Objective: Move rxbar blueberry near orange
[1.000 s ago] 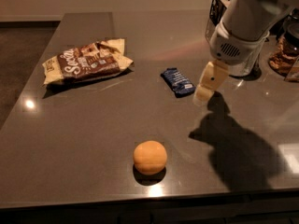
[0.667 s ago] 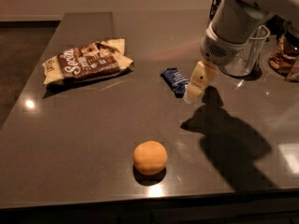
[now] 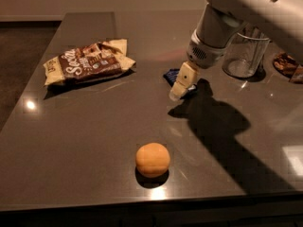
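Hand [image 3: 178,91] close over the rxbar blueberry [image 3: 169,75], orange [image 3: 152,160] well apart

My gripper [image 3: 181,85] is hanging just over the rxbar blueberry [image 3: 170,74] towards the table's far side, and it is showing a pale cream-yellow. My arm [image 3: 222,25] above it is showing off-white, with a grey vented patch near the wrist. The rxbar blueberry is showing dark blue on the part left uncovered. The orange [image 3: 152,159] is showing an even, plain orange-yellow. The snack bag [image 3: 87,63] is showing brown with cream edges and white lettering. The table [image 3: 71,141] is showing glossy dark grey-brown, carrying pale glints and my arm's black shadow. The jar [image 3: 244,53] is showing clear and colourless.
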{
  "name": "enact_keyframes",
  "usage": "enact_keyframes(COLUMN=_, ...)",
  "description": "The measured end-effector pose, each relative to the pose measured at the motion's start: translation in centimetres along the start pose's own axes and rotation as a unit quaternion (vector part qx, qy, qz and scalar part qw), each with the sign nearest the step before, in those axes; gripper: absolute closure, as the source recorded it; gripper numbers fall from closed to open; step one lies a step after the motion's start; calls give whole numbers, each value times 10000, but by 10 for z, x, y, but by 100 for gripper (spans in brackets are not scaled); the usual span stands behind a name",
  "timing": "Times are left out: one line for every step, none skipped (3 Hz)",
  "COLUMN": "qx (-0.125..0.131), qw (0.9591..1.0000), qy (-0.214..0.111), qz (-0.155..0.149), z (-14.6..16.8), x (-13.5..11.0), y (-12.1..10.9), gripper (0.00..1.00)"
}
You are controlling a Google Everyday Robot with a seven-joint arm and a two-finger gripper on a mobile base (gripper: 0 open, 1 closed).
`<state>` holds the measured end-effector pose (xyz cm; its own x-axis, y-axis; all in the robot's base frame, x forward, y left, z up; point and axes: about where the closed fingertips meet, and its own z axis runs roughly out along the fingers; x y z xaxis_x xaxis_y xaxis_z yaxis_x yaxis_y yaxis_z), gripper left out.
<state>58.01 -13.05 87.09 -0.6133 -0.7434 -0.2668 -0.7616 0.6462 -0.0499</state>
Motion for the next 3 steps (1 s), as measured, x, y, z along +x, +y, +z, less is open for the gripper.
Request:
enact_keyframes(qx=23, qw=9999, qy=22, qz=130, z=17, x=-15, y=-4, gripper=0)
enact_keyframes(qx=10, qw=9998, qy=114, qz=171, z=32, x=-26, y=-4, gripper=18)
enact_keyframes(qx=4, qw=9996, qy=216, qz=183, z=39, x=-34, y=-3, gripper=41)
